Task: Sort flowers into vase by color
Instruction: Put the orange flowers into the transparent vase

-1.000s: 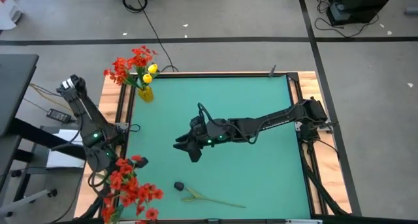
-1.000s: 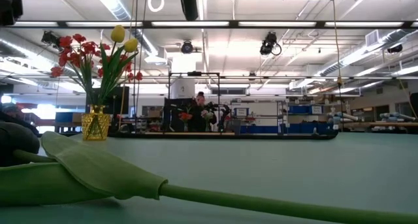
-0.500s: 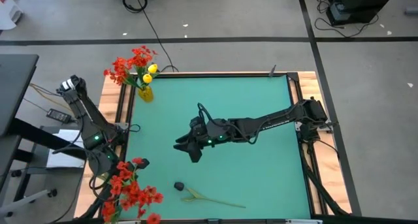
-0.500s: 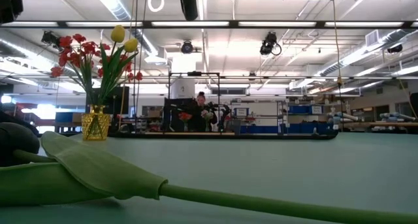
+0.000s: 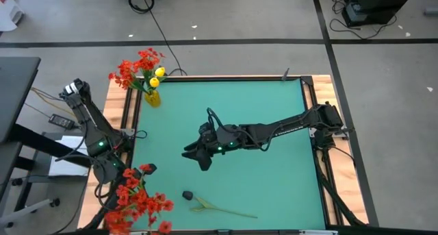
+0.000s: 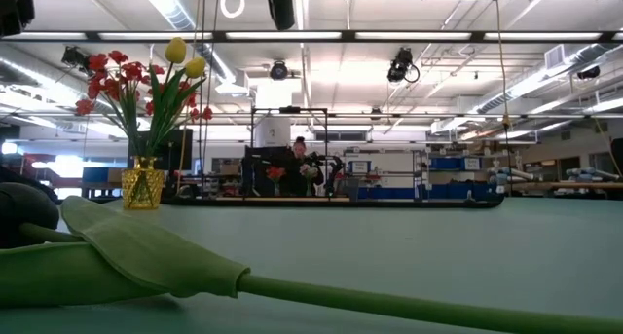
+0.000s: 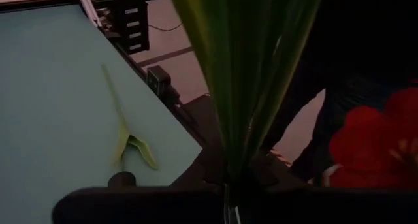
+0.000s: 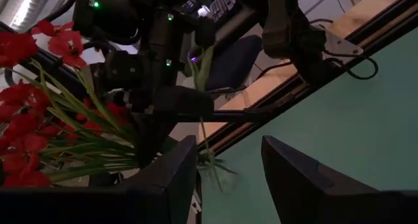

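A grey concrete floor (image 5: 239,19) crossed by dark tape lines (image 5: 205,42) surrounds the green-topped table with its pale wooden rim (image 5: 335,187). A black cable (image 5: 161,29) trails across the floor toward the table's far corner. Seen level across the tabletop, the hall beyond is wide and open, with long white ceiling light strips (image 6: 389,35) overhead, a black metal frame (image 6: 289,149) in the middle distance, and a person seated (image 6: 297,168) behind it. Blue storage bins (image 6: 443,164) line the right side.

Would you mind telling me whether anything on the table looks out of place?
Yes: one green-stemmed flower lies flat near the table's front edge, its dark head detached-looking, while other flowers stand in the yellow vase or are held in my left gripper.
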You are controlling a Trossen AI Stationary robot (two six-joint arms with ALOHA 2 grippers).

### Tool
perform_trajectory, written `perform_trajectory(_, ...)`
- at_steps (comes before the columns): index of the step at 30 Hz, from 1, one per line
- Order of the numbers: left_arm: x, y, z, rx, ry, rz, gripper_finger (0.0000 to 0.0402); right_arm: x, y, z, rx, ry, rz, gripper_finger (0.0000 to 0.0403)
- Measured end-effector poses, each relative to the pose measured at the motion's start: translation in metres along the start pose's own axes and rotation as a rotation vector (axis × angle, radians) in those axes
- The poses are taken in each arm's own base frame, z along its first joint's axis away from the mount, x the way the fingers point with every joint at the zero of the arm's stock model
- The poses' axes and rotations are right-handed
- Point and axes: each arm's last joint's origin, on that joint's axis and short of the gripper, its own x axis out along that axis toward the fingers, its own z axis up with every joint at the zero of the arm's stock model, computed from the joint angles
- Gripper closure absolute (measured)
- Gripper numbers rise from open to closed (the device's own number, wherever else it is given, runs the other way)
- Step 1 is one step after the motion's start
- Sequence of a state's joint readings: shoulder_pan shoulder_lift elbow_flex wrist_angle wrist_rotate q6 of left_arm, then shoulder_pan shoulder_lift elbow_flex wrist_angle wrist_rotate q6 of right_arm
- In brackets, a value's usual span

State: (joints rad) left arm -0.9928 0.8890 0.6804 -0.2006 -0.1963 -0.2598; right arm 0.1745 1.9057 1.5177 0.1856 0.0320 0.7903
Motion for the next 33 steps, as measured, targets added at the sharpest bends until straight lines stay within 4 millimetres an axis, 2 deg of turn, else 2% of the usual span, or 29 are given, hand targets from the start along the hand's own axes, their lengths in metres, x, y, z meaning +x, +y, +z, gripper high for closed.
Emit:
perform_trajectory(12, -0.004, -0.017, -0.008, -0.043, 0.065, -0.122, 0.0388, 0.000, -0.004, 0.004, 0.002, 0.008, 0.010, 0.0222)
perform_trajectory(28, -0.005, -0.022, -0.008, -0.099, 0.079, -0.193, 0.0353, 0.000, -0.007, 0.008, 0.030, 0.004, 0.008, 0.0222)
perform_trajectory(33, -0.011, -0.023, -0.007, -0.117, 0.072, -0.219, 0.0348, 0.000, -0.007, 0.008, 0.050, 0.004, 0.008, 0.0222)
